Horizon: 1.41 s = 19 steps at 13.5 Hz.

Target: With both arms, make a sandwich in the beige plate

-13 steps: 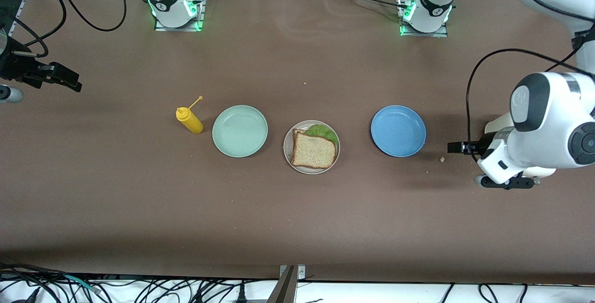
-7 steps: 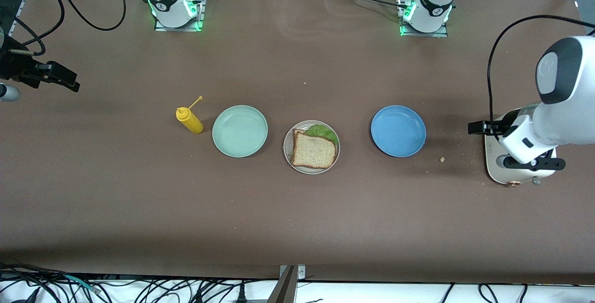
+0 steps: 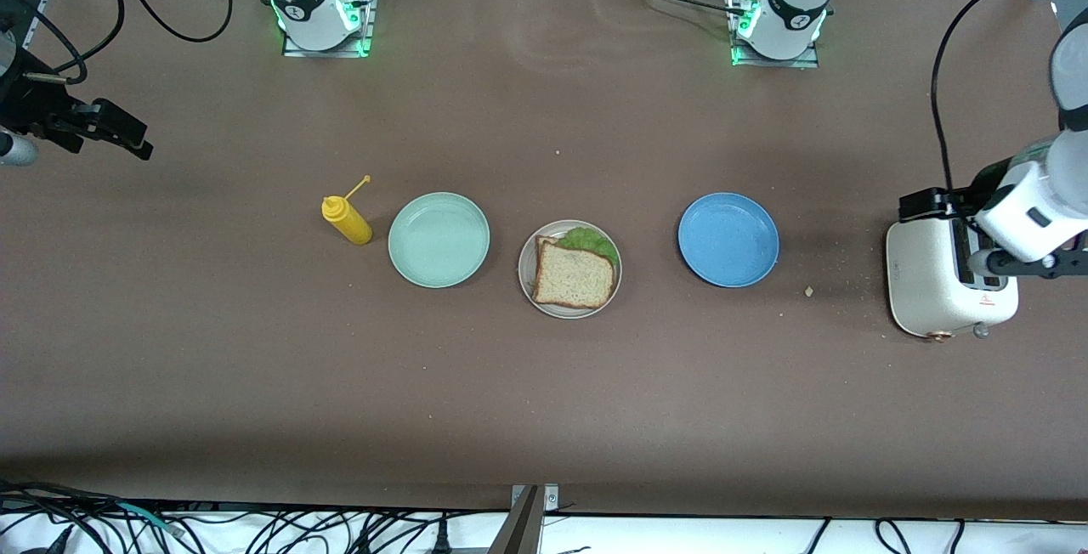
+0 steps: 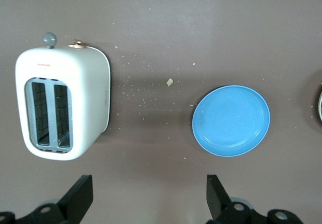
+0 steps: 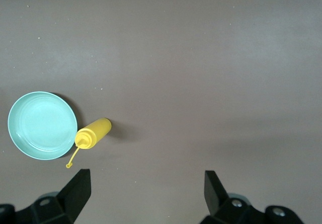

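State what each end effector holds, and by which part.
Nothing is held. The left end effector is open over the table by the toaster; the right end effector is open over bare table near the mustard bottle.

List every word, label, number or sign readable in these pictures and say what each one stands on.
Red print on the toaster's top, above the slots: too small to read.
Small red mark on the toaster, by its slots, in the front view: a sign of some kind, not readable.
Round dark badges on both arm bases: too small to read.
The plates, the sandwich and the yellow squeeze bottle: no print visible.
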Motion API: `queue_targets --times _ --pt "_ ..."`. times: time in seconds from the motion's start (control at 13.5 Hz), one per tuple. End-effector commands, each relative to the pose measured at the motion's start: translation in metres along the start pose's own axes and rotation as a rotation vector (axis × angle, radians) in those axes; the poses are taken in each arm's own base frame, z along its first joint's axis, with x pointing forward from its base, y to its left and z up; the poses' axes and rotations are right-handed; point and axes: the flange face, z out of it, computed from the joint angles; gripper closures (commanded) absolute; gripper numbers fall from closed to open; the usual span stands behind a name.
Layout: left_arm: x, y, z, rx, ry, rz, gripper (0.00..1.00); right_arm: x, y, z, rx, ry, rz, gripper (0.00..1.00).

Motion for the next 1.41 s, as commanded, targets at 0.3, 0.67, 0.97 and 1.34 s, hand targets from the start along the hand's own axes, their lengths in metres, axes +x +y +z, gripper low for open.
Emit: queue_targets --times 0.3,0.67,0.97,1.34 --pt "-0.045 -0.005 -0.041 -0.002 0.11 0.012 0.01 0.011 -0.001 -0.006 0.013 -0.052 0.022 0.0" --pt "-0.063 -0.001 -0.069 -0.014 0.187 0.019 0.01 -0.008 -0.001 0.002 0.024 0.019 0.019 0.0" --pt "-0.075 0.001 -0.051 -0.017 0.165 0.033 0.01 0.0 0.002 -0.002 0.019 -0.008 0.002 0.0" --pt "-0.073 0.001 -0.049 -0.025 0.158 0.031 0.01 0.004 0.002 -0.009 0.017 -0.027 0.002 0.0"
